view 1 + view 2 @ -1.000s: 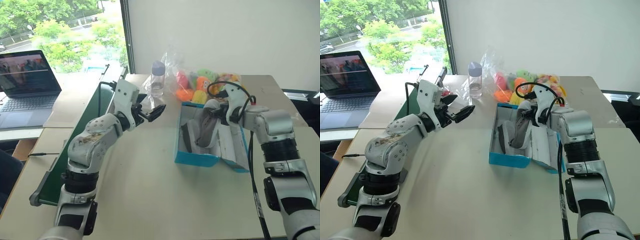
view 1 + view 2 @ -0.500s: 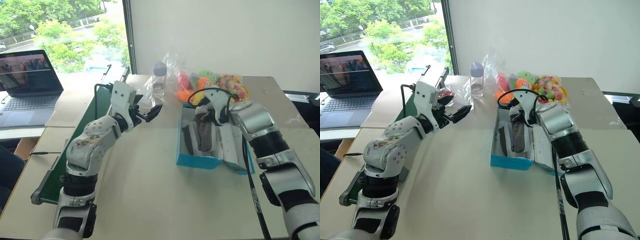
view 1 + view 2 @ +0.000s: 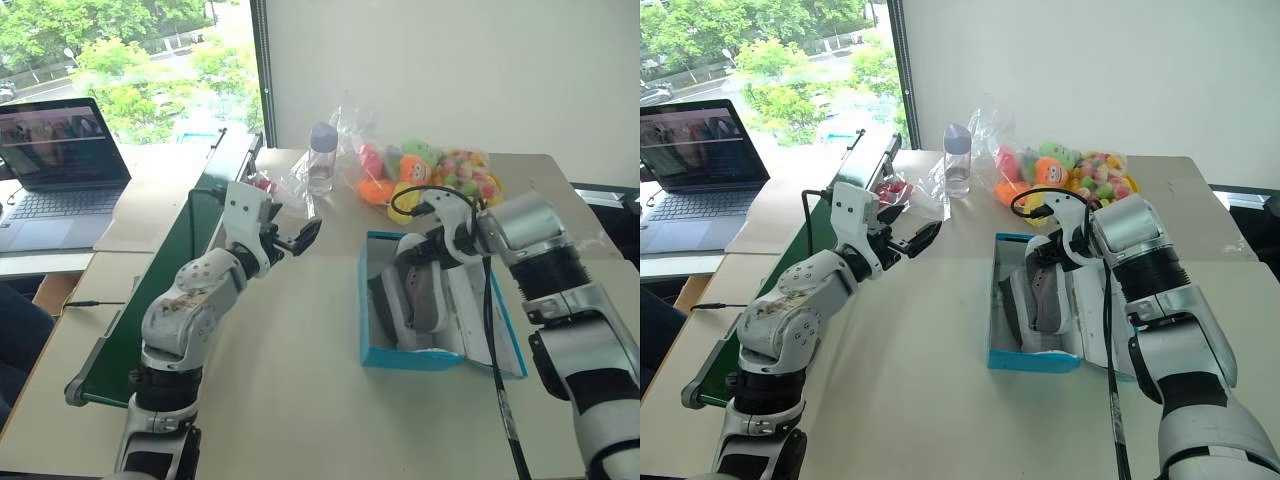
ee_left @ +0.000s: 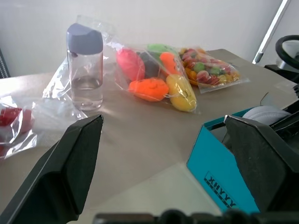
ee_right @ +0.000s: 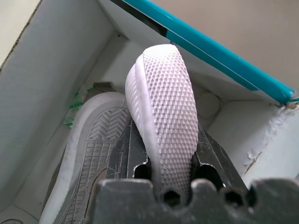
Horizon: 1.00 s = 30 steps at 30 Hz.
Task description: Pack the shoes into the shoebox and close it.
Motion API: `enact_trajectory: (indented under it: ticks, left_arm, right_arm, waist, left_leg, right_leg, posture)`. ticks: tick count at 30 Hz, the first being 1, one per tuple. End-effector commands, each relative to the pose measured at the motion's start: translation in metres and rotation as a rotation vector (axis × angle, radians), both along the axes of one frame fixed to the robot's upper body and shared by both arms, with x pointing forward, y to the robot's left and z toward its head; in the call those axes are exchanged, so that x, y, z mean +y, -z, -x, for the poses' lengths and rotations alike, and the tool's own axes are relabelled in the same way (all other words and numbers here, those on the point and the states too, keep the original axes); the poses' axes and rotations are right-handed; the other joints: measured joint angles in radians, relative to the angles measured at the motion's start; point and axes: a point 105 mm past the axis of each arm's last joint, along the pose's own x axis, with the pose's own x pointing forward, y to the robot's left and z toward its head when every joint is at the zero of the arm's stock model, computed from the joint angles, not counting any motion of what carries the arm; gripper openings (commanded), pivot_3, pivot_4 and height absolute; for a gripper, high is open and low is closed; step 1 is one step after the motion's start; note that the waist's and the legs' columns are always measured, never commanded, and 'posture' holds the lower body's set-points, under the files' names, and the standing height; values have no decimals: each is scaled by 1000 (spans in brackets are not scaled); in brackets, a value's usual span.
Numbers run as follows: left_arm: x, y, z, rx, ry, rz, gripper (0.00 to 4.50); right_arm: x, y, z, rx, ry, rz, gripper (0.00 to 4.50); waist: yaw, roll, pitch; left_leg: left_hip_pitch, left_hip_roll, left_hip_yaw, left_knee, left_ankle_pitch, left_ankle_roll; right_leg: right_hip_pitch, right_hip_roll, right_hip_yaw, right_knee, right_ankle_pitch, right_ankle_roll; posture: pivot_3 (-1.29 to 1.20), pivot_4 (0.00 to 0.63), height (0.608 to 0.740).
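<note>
The turquoise shoebox (image 3: 410, 358) stands open on the table right of centre, its white-lined lid (image 3: 484, 312) folded out flat to the right. One dark grey shoe (image 5: 91, 154) lies on its side inside along the left wall. My right gripper (image 3: 418, 248) reaches steeply down into the far end of the box. It is shut on the second shoe (image 5: 166, 102), whose pale dimpled sole sits between the fingers (image 5: 122, 149). My left gripper (image 3: 298, 232) hovers open and level above the table, left of the box, with nothing in it.
A clear bag of colourful toys (image 3: 430, 170) and a clear bottle (image 3: 322, 158) stand behind the box. A small bag of red bits (image 3: 265, 185) lies near the left gripper. A green belt (image 3: 170, 270) runs along the table's left edge, and a laptop (image 3: 60, 160) sits beyond it.
My right gripper has tipped downward and sunk with the shoe, which now lies lower in the box. The camera view has shifted. The left gripper has hardly moved.
</note>
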Motion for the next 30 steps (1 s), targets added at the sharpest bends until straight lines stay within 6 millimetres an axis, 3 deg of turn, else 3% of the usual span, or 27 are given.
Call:
enact_trajectory:
  ticks: [1,4,12,14,16,22,24,30]
  left_arm:
    - [-1,-17,7,-83,-3,8,4453]
    - [1,-17,8,-82,-14,10,4453]
    - [0,-17,11,-79,-18,0,4453]
    - [0,-18,10,-78,-20,-1,4500]
    - [1,-18,10,-78,-22,-5,4500]
    - [-1,-19,9,-77,-17,-3,4500]
    - [-3,-19,9,-78,-9,-2,4500]
    - [-6,-19,7,-77,6,0,4500]
  right_arm:
    - [-2,-5,3,10,-20,15,496]
    - [-8,7,8,48,-22,34,496]
    - [-20,62,15,106,-53,147,496]
    - [-17,67,15,109,-58,144,1394]
    - [-13,67,16,100,-87,143,1968]
    - [-10,57,12,67,-79,130,4035]
    - [-13,38,9,9,-101,183,4421]
    - [-1,-18,18,-51,-115,120,4421]
  waist:
    - [0,0,0]
    - [1,0,0]
    - [4,-3,-2]
    - [3,-5,-4]
    - [4,-5,-4]
    - [4,-6,-4]
    - [4,-6,-4]
    - [2,-4,-3]
  left_leg:
    - [0,0,0,0,0,0]
    - [0,0,0,0,0,0]
    - [1,0,-1,1,0,0]
    - [3,0,-2,1,0,0]
    - [4,0,-2,1,-1,0]
    - [5,0,-2,2,-5,-7]
    - [5,0,-2,3,-5,-8]
    - [-1,0,-2,3,-3,-4]
  right_leg:
    - [0,0,0,0,0,0]
    - [0,0,0,0,0,0]
    - [3,0,-1,-1,0,0]
    - [5,0,-2,-1,0,0]
    - [6,0,-2,-1,-4,6]
    - [6,-1,-1,0,-4,7]
    - [6,-1,-1,0,-4,7]
    - [0,-2,-1,1,0,0]
  posture:
    - [0,150,740]
    - [0,150,740]
    - [0,150,740]
    - [0,150,740]
    - [0,150,740]
    - [0,150,740]
    - [0,150,740]
    - [0,150,740]
